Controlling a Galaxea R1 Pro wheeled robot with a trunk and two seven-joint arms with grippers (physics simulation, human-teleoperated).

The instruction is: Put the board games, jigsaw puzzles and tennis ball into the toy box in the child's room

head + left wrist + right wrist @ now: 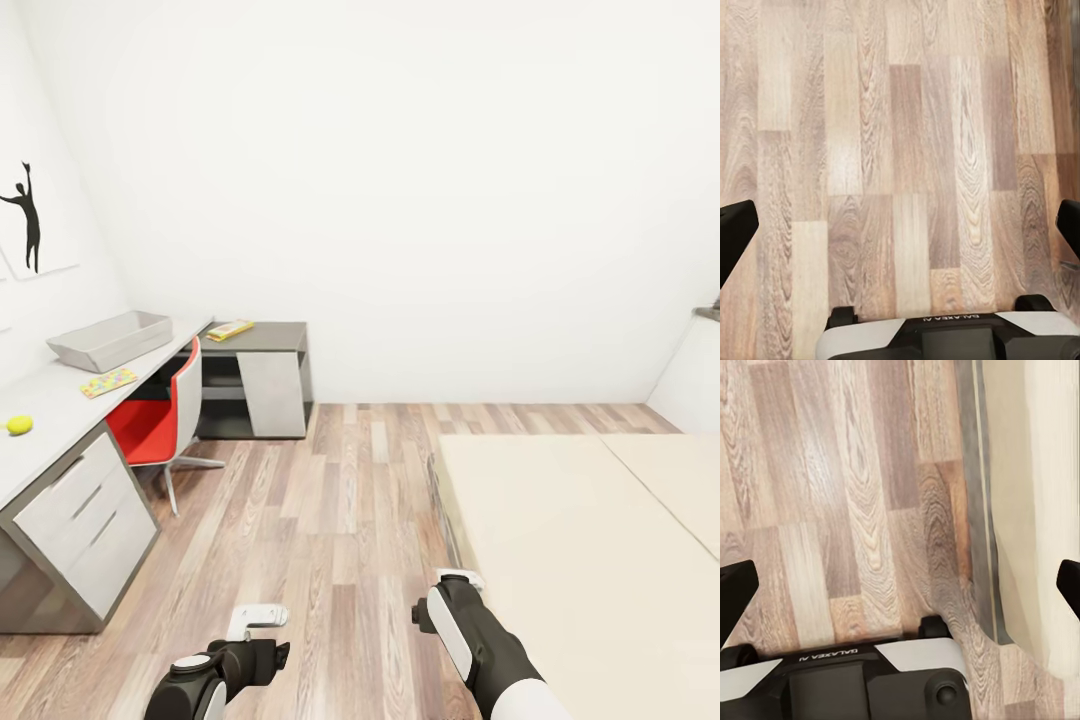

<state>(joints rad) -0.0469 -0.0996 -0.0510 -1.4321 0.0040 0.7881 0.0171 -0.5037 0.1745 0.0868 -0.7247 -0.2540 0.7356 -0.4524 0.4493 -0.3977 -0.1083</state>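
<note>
Both grippers, left [900,225] and right [900,585], spread wide over wood floor [330,520], empty. On table [60,420]: toy box [110,340], tennis ball [19,425], jigsaw puzzle [108,381] (near box).

Toy box [110,339] and tennis ball [19,425] on table [60,400].

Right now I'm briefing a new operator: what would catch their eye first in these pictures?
The red chair tucked under the table along the left wall stands out first. On that table sit the grey toy box, a multicoloured jigsaw puzzle nearer the chair and the yellow-green tennis ball closer to the robot. On the right spreads the wide cream bed, with wooden floor between.
</note>
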